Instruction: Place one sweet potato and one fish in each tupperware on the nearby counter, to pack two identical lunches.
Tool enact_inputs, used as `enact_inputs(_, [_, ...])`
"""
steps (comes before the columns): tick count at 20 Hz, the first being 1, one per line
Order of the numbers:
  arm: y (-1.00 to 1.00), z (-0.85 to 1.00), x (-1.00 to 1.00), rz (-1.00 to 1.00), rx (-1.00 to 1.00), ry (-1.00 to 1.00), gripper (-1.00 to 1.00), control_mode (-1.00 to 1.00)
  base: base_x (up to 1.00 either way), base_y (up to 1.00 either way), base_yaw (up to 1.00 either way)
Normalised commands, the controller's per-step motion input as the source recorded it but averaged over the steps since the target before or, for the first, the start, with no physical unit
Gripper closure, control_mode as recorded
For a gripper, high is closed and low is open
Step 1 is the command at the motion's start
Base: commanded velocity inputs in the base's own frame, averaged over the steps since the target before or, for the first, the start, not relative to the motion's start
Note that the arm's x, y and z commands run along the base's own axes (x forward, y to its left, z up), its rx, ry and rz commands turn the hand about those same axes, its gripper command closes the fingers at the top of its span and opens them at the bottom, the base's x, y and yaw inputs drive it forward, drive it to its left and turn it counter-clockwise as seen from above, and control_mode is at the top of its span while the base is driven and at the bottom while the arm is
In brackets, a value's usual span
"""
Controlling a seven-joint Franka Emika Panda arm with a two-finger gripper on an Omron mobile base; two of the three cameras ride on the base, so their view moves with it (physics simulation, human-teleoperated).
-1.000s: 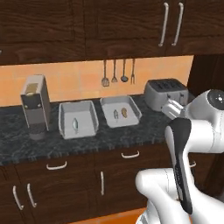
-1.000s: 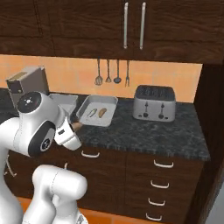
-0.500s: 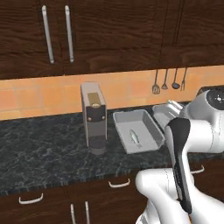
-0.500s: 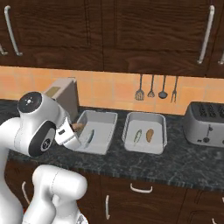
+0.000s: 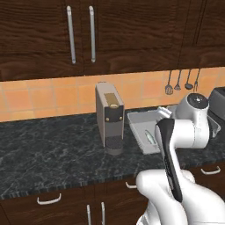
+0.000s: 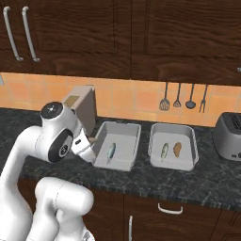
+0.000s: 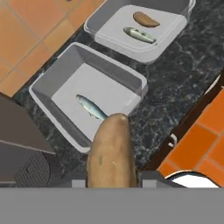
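My gripper (image 7: 112,177) is shut on an orange-brown sweet potato (image 7: 111,151), held just above the front edge of the near tupperware (image 7: 85,81). One slim silvery fish (image 7: 91,107) lies in that tupperware. The far tupperware (image 7: 168,26) holds a fish (image 7: 139,35) and a sweet potato (image 7: 145,19). From the right base view, the gripper (image 6: 92,141) hangs at the left wall of the left tupperware (image 6: 132,141), which holds a fish (image 6: 111,151). The right tupperware (image 6: 190,143) holds a fish (image 6: 164,150) and a sweet potato (image 6: 177,149). Both stand on the black counter (image 6: 207,183).
A grey coffee machine (image 6: 82,106) stands just left of the tupperwares, close behind the hand, and also appears as the coffee machine (image 5: 110,118). A toaster (image 6: 228,136) sits at the far right. Utensils (image 6: 183,96) hang on the tiled wall. Drawers run below the counter.
The whole scene has slid to the right in both base views, so the base has driven left along the counter. The sweet potato stays in the gripper.
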Motion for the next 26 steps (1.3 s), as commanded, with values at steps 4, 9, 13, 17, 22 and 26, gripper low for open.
enact_inputs(4, [-0.43,-0.62,0.9,0.18,0.05,0.01,1.0,-1.0,0.0,0.0,0.0])
enact_inputs(9, [-0.56,-0.34,0.84,0.32,0.06,0.06,1.0,-1.0,0.0,0.0,0.0])
enact_inputs(13, [-0.41,-0.13,0.81,0.32,0.01,0.19,1.0,-1.0,0.0,0.0,0.0])
enact_inputs(17, [-0.27,-0.3,0.75,0.32,-0.05,0.1,1.0,-1.0,0.0,0.0,0.0])
enact_inputs(22, [-0.08,-0.44,0.65,0.3,-0.05,0.0,1.0,-1.0,0.0,0.0,0.0])
enact_inputs(26, [0.07,-0.42,0.68,0.24,-0.03,-0.02,1.0,-1.0,0.0,0.0,0.0])
